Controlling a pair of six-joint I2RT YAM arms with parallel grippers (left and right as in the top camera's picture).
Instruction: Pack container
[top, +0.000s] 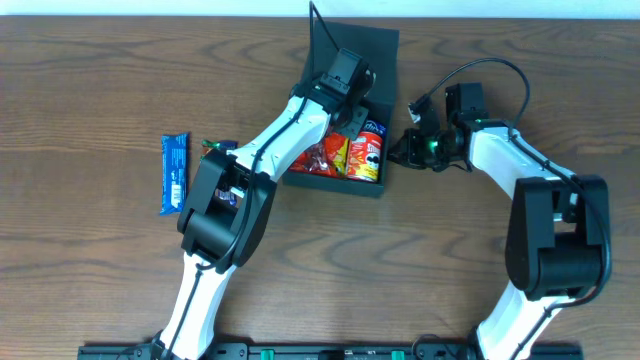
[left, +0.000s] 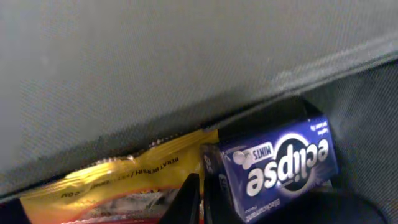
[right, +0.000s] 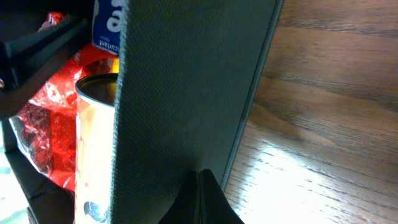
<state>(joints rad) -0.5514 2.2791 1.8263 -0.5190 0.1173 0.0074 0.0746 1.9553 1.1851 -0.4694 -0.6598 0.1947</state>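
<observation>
The container (top: 388, 60) is a dark square box at the table's back centre, with its flap lid standing up behind it. Inside lie a blue Eclipse mints box (left: 280, 165), a yellow packet (left: 118, 180), a red packet (top: 316, 157) and a snack can (top: 368, 155). My left gripper (left: 199, 200) reaches into the box, shut and empty, its tips between the yellow packet and the mints. My right gripper (right: 199, 180) is shut with nothing in it, its tips against the outside of the container's right wall (right: 180, 93). The can (right: 93, 137) shows just past that wall.
A blue snack bar (top: 174, 173) lies on the wooden table (top: 90, 110) to the left, and a small coloured wrapper (top: 215, 146) peeks out beside the left arm. Bare wood (right: 329, 124) lies to the right of the container.
</observation>
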